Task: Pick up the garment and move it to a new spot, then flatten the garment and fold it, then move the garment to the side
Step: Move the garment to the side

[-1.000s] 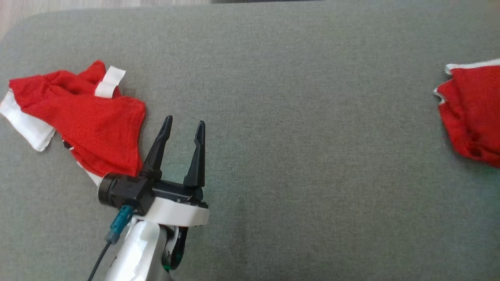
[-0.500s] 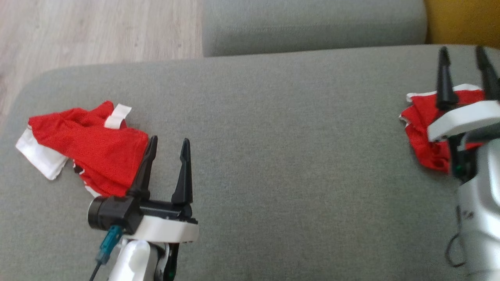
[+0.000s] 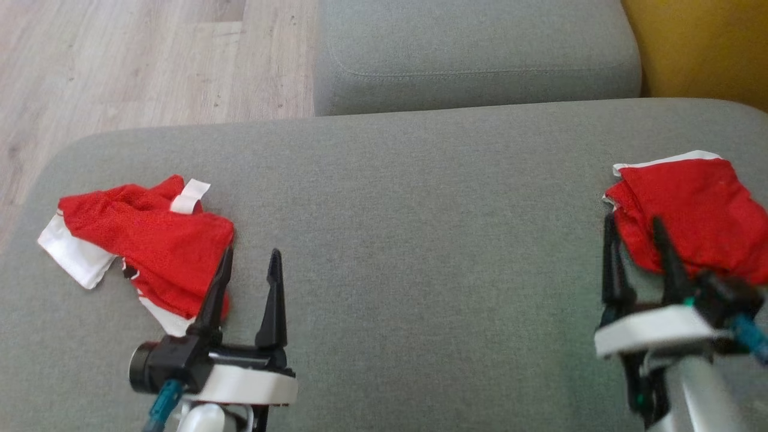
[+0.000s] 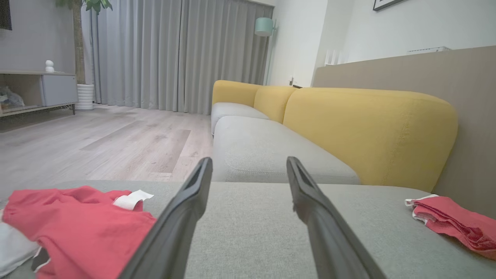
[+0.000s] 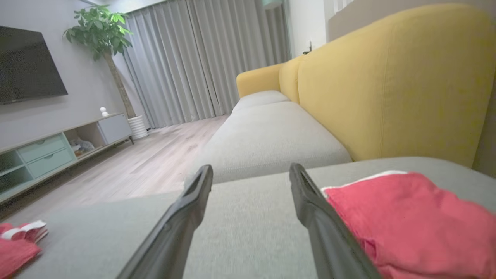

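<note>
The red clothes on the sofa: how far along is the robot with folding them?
Done, it seems: the right garment lies folded on the sofa. In hand: nothing; the left fingers and right fingers stand open and empty. Left: the crumpled garment on the left needs picking up, flattening, folding and setting aside.
</note>
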You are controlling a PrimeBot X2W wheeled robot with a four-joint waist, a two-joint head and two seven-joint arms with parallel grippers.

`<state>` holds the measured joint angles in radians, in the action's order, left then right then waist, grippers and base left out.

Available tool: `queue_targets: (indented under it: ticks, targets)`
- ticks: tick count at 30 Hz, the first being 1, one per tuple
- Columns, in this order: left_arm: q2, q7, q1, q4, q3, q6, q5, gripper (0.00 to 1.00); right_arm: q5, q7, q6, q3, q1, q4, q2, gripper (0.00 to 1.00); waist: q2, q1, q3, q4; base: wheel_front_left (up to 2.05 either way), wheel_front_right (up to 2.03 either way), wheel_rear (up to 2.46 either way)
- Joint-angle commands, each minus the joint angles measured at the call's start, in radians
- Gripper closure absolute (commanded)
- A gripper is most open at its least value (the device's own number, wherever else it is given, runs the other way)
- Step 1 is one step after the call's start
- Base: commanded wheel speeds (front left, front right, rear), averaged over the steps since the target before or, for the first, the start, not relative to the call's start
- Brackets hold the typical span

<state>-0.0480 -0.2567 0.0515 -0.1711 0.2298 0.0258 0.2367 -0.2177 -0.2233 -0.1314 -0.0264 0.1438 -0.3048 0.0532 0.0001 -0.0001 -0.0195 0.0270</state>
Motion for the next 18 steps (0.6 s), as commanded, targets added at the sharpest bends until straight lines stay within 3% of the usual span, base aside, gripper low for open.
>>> queue_targets:
  ticks: [1, 18]
  targets:
    - [-0.002, -0.005, 0.02, 0.028, -0.04, -0.007, -0.004, 0.0, -0.003, -0.021, 0.001, 0.034, 0.016, 0.029, -0.002, 0.0, -0.0001, 0.0001, -0.001, -0.001, 0.0, 0.0, 0.0]
    - [-0.002, -0.005, -0.002, 0.025, -0.055, -0.017, 0.011, 0.0, -0.008, -0.038, 0.001, 0.041, -0.058, 0.05, -0.003, 0.0, -0.0001, 0.0001, -0.002, -0.004, 0.0, 0.0, 0.0]
